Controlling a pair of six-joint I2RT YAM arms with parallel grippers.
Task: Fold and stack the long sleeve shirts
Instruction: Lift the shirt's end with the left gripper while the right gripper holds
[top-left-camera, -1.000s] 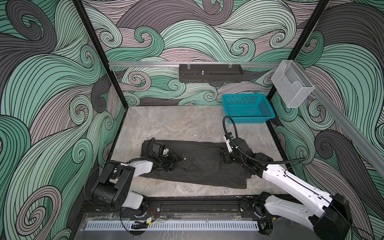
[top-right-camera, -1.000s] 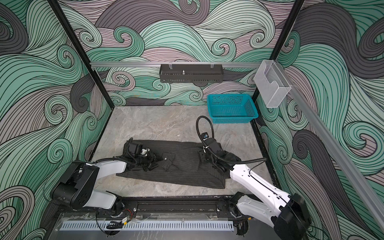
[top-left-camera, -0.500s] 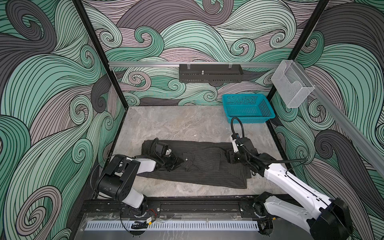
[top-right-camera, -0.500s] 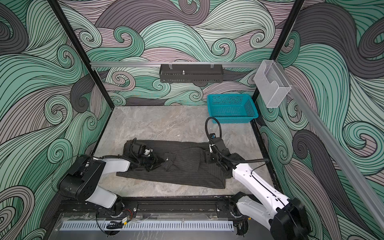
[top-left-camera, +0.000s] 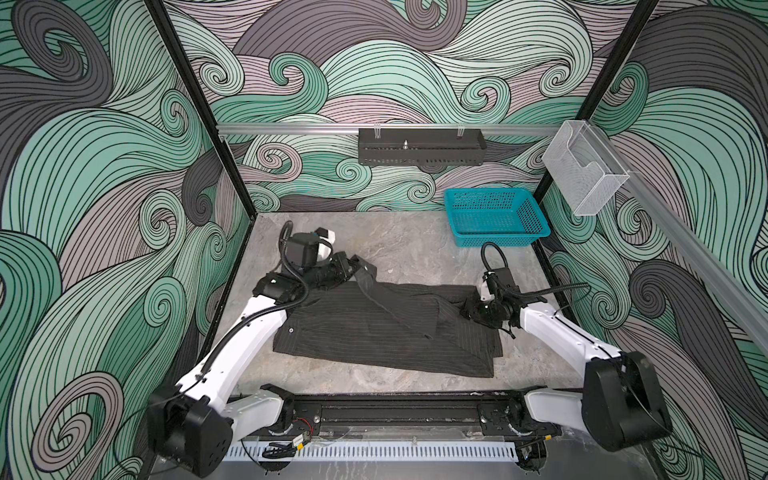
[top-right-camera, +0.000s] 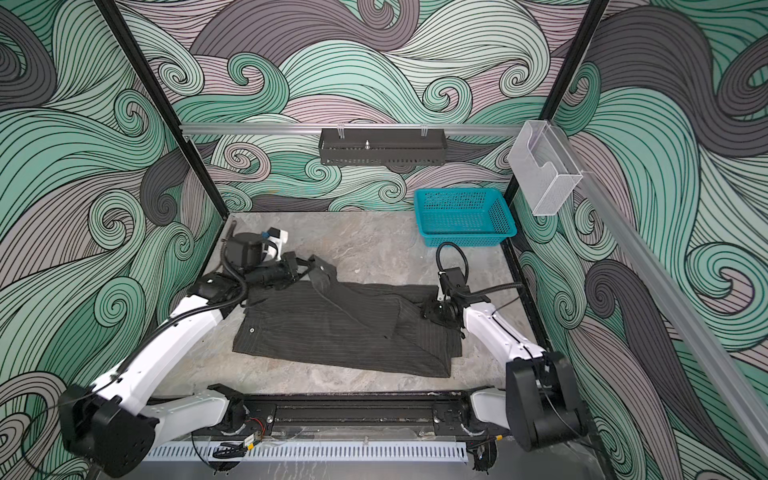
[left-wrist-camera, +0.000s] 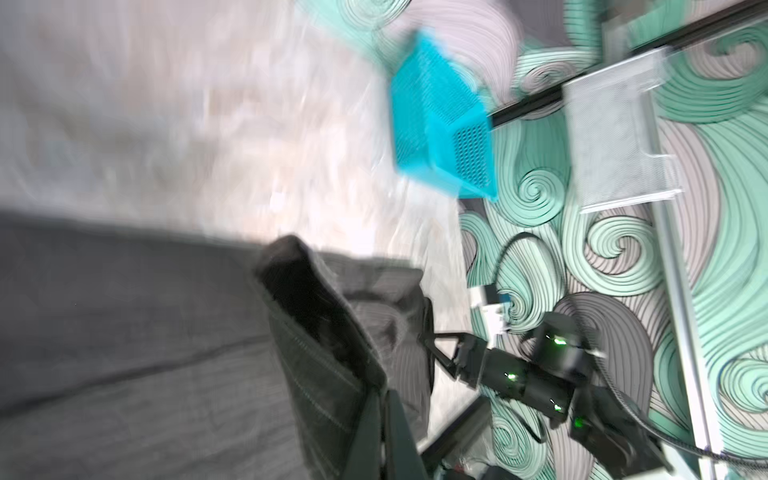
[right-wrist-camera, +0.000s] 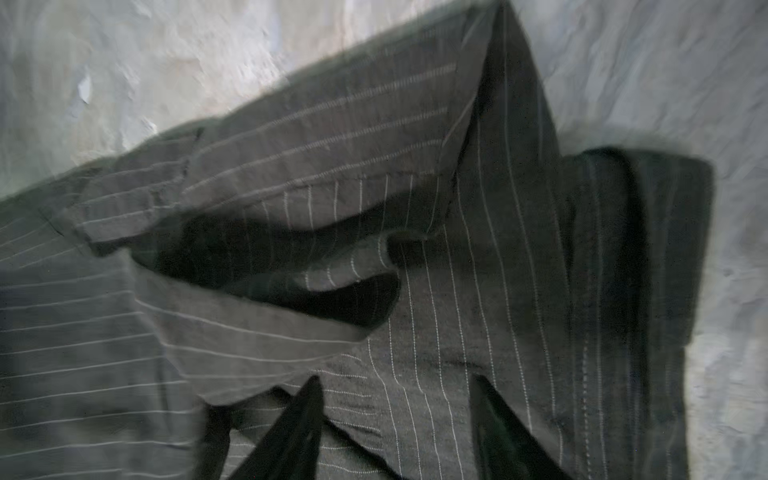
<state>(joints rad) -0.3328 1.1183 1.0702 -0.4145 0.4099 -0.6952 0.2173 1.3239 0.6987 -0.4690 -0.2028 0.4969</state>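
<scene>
Motion blur smears the left wrist view, yet the left end effector (top-left-camera: 352, 266) shows pinched tight on a sleeve (top-left-camera: 395, 303) of the pinstriped shirt (top-left-camera: 353, 332), dragged rearward from mid-shirt since a second ago. The right end effector (right-wrist-camera: 399, 436), fingers spread, sits over the shirt's right end. Bare surface (top-left-camera: 415, 249) lies open before the teal basket (top-left-camera: 494, 239).

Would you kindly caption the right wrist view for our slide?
Right gripper, jaws apart, over the pinstriped shirt on the table.
</scene>
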